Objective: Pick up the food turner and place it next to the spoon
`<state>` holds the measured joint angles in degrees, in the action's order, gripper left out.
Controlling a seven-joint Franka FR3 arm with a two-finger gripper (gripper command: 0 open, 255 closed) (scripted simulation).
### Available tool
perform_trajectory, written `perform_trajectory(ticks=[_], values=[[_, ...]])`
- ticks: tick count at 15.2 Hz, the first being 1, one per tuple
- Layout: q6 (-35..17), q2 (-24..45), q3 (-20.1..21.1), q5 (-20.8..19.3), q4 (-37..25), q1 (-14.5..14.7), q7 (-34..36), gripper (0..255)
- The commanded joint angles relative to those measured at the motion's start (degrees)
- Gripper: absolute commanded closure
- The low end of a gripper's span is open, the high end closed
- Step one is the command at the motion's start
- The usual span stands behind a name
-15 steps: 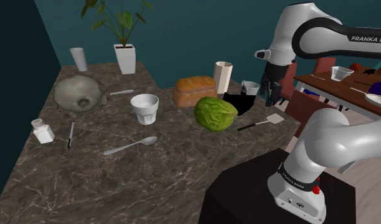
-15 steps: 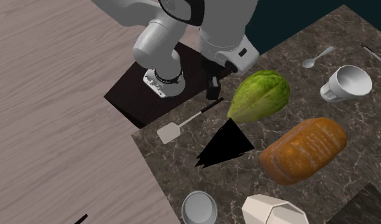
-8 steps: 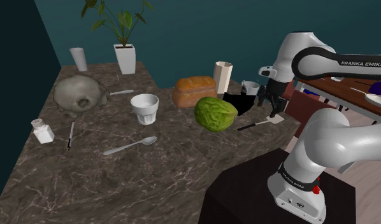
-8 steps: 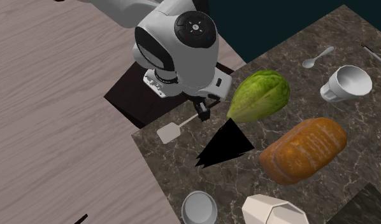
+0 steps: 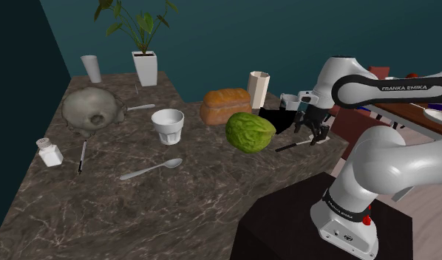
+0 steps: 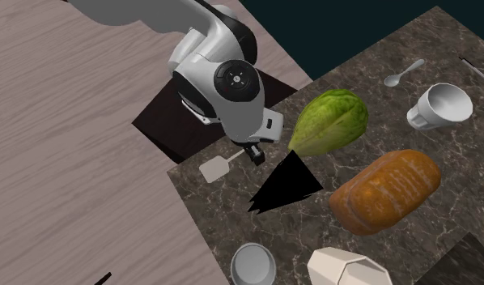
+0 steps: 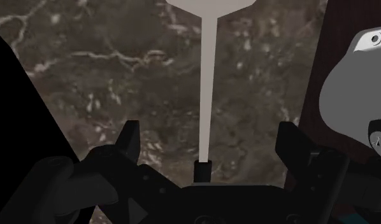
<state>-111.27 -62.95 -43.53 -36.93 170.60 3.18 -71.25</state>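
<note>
At the shoulder view's three o'clock, my pincer (image 5: pixel 315 136) stands wide astride the food turner (image 7: pixel 207 89) shaft; closing should clamp it.

Cannot see most of food turner (image 6: pixel 215 168) handle: covered by arm (image 6: pixel 232 85), 8 o'clock from green vegetable (image 6: pixel 331 121).

- countertop (image 5: pixel 175 199): dark brown stone, pale veins, smooth, slight sheen.
- food turner (image 7: pixel 207 95): blade and shaft pale grey, matt; handle black.
- gripper (image 7: pixel 209 133): matt black.
- arm (image 6: pixel 240 113): white shell, smooth, glossy.
- floor (image 6: pixel 62 121): pale wood-grain boards.
- bread loaf (image 6: pixel 386 190): rough brown crust.
- lettuce head (image 5: pixel 250 131): green, ridged leafy surface, matt.
- spoon (image 5: pixel 149 171): grey, metallic look.
</note>
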Motion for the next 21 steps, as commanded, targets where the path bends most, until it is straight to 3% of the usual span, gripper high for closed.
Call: perform_trajectory(ticks=[1,10,11,21], values=[[-2.1,1.2,-1.3,-1.3,0.9,-0.2,0.1,0],[-2.6,1.5,-1.7,-1.6,1.2,-0.2,0.1,0],[-2.6,1.5,-1.7,-1.6,1.2,-0.2,0.1,255],[-1.6,0.9,-1.0,-1.0,0.7,-0.1,0.1,255]])
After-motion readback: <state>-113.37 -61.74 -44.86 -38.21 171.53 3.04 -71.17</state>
